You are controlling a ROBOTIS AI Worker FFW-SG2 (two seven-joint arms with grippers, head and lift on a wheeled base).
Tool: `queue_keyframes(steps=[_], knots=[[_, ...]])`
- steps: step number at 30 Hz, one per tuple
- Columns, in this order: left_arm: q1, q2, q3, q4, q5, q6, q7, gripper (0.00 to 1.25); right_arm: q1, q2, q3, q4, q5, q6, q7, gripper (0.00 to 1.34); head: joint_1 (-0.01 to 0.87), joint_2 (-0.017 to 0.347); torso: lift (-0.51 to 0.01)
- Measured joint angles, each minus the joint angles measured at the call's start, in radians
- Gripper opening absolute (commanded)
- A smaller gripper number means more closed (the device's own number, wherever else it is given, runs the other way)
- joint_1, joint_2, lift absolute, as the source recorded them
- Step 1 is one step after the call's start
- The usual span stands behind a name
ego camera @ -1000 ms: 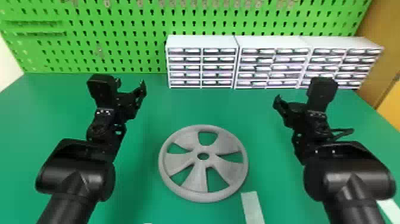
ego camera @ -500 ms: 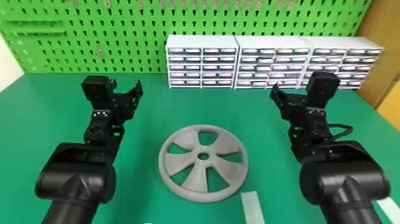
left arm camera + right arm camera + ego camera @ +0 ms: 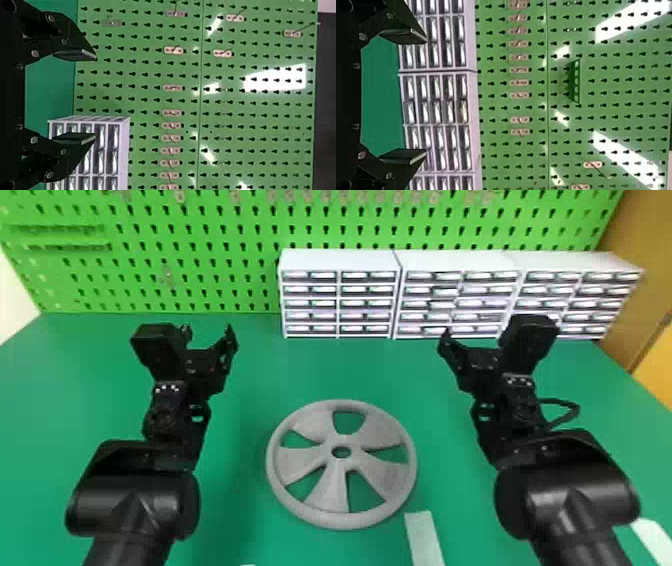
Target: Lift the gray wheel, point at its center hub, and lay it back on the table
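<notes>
Head view: a green desk [image 3: 237, 495] spreads under everything, with the green pegboard [image 3: 225, 280] standing behind it and a row of white drawer cabinets [image 3: 452, 307] along the back. Next in size comes the gray wheel [image 3: 327, 487], lying flat on the desk between the two arms, the lift still to be made. The left pincer [image 3: 95, 96] hangs beyond the wheel on its left, its fingers well apart and nothing between them; the right pincer [image 3: 426, 96] matches it on the other side, spread and empty too. A pale strip [image 3: 424, 537] sits just beside the wheel's near right edge. The wheel looks like stiff molded plastic — probably light for its width, unlikely to bend or break, though its smooth face might slip in a weak grip. I would take it by the outer rim [image 3: 271, 470], which is thick and rounded; a hold on one side only would let the far side sag, so two opposite holds would suit the lift. Smallest is the center hub [image 3: 341, 461], with its round hole — a plain mark to point at, but one pincer must then free itself while the other bears the weight.
</notes>
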Motion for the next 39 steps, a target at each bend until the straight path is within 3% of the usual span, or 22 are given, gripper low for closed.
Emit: queue_keyframes(steps=[7, 16, 39], knots=[[0.000, -0.008, 0.001, 0.000, 0.004, -0.004, 0.000, 0.71, -0.015, -0.018, 0.013, 0.011, -0.024, -0.009, 0.076, 1.06, 0.692, 0.048, -0.096], [-0.007, -0.009, -0.002, -0.017, 0.006, -0.019, -0.001, 0.71, -0.035, -0.016, -0.018, 0.025, -0.022, -0.022, 0.174, 1.06, 0.692, 0.048, -0.096], [-0.006, -0.009, -0.005, -0.028, -0.001, -0.021, -0.004, 0.71, -0.022, -0.024, 0.003, 0.036, -0.048, -0.038, 0.187, 1.06, 0.692, 0.048, -0.096]])
